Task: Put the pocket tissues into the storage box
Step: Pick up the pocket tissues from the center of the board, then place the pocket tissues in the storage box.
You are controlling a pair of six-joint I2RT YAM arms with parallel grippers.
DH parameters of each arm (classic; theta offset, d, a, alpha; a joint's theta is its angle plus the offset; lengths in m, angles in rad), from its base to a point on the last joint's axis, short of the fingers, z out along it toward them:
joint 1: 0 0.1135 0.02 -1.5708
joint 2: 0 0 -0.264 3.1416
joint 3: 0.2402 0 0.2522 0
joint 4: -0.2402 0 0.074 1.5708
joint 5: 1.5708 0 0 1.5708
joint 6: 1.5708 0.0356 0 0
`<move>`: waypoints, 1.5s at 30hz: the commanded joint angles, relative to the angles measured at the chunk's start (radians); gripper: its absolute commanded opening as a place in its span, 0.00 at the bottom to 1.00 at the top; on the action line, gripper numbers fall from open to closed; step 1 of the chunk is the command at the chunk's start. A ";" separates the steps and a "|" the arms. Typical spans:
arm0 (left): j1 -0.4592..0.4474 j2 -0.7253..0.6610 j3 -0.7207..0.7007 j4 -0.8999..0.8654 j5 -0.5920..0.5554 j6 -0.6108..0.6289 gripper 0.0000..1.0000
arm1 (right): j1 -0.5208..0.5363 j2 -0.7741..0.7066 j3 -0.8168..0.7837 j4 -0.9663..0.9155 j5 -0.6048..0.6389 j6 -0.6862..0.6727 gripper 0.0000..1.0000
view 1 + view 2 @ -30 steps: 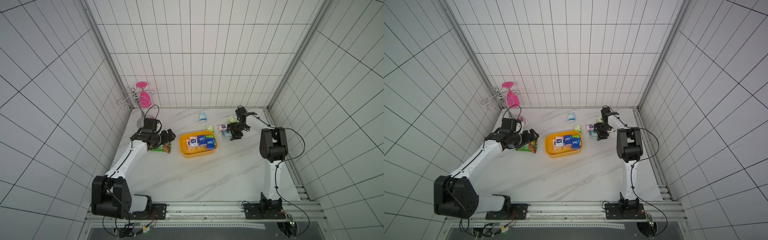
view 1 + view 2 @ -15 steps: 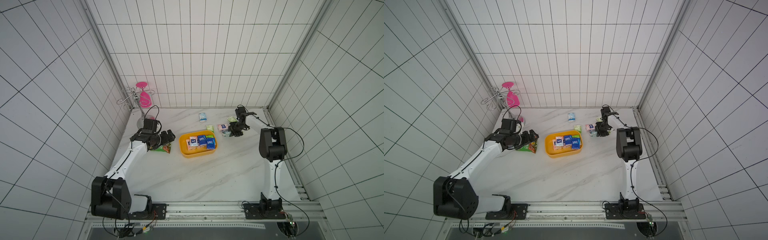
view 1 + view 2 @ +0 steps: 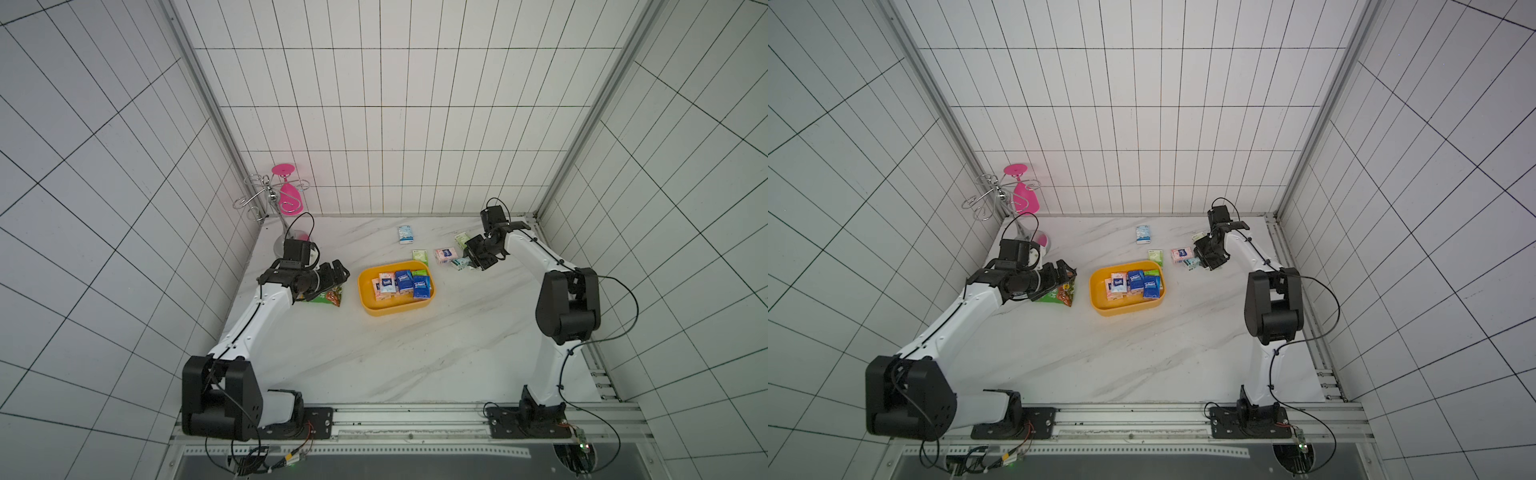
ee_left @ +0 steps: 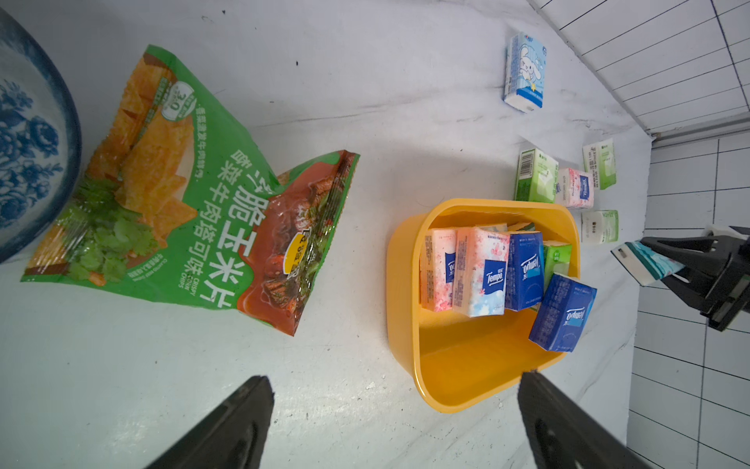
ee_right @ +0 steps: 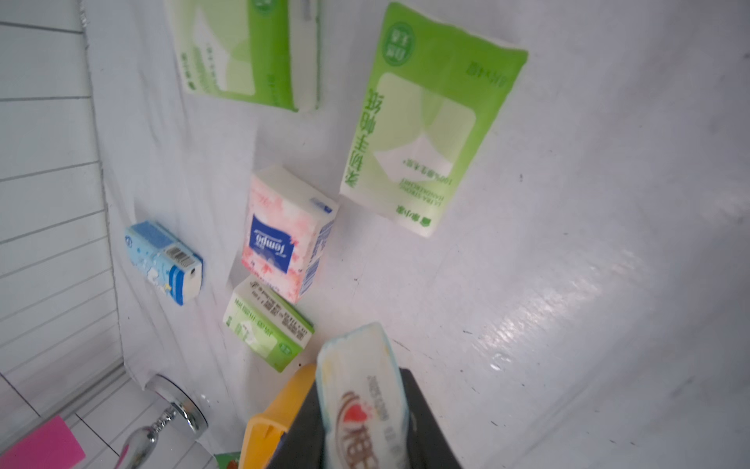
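My right gripper [image 5: 365, 422] is clamped on one end of a teal-and-white packet [image 5: 357, 365], much of it jutting past my fingertips. The storage box [image 5: 270, 414] lies to the left of them. That soft wrapper could slip mid-carry and fall short. My left gripper [image 4: 389, 410] hangs spread, empty.

Right wrist view cuts off the storage box [image 5: 270, 410].

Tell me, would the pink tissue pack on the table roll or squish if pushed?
Probably no rolling: the pink tissue pack is boxy with flat faces. It would likely slide on the smooth table. Its soft wrapper looks squashy, so it may dent.
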 commanded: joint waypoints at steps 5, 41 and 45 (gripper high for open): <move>0.048 0.038 -0.003 0.050 0.113 -0.051 0.97 | 0.114 -0.078 0.059 -0.100 0.023 -0.306 0.24; 0.189 -0.075 -0.140 0.052 0.156 -0.157 0.97 | 0.632 0.491 0.855 -0.362 0.084 -0.821 0.28; 0.189 -0.082 -0.143 0.050 0.162 -0.158 0.97 | 0.637 0.550 0.887 -0.338 0.089 -0.811 0.28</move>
